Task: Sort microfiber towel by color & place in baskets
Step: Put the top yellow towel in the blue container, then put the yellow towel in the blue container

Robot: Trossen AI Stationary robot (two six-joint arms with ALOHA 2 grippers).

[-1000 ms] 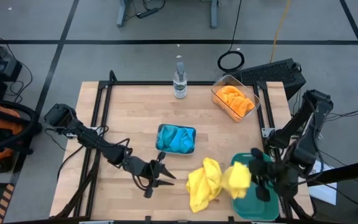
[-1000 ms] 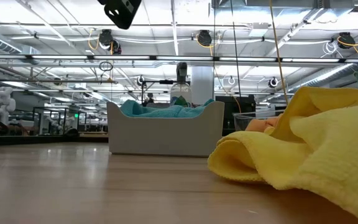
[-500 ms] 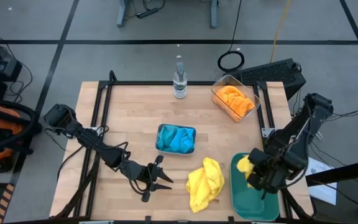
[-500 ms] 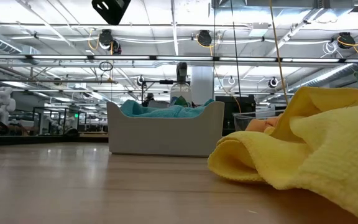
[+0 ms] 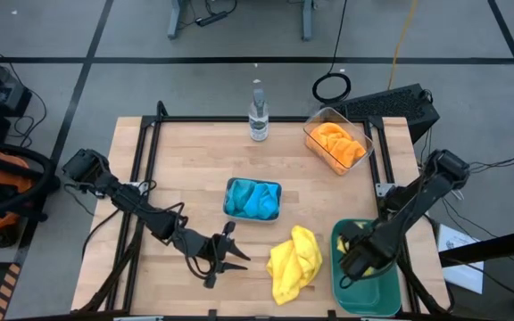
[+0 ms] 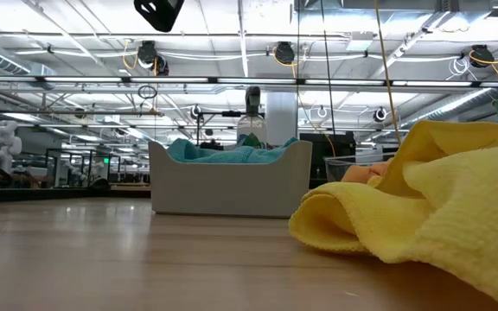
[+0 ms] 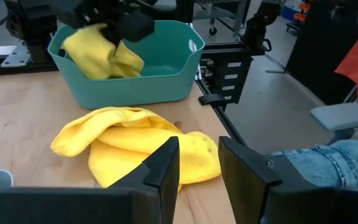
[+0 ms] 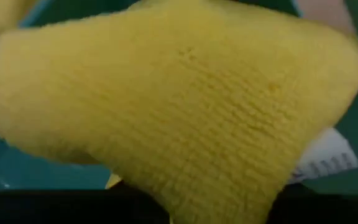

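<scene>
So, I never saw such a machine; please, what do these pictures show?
Two robot arms work at a wooden table. One picture looks down from above, one looks across the tabletop, and two come from cameras on the arms' wrists. The right claw is down in the green basket with a yellow towel. The left claw waits open over the table, near a second yellow towel. Blue towels fill the grey basket, orange towels the clear basket. A bottle stands behind.

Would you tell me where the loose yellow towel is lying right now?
In the high view, the yellow towel lies on the table's front edge, right of centre, between the left gripper and the green basket.
</scene>
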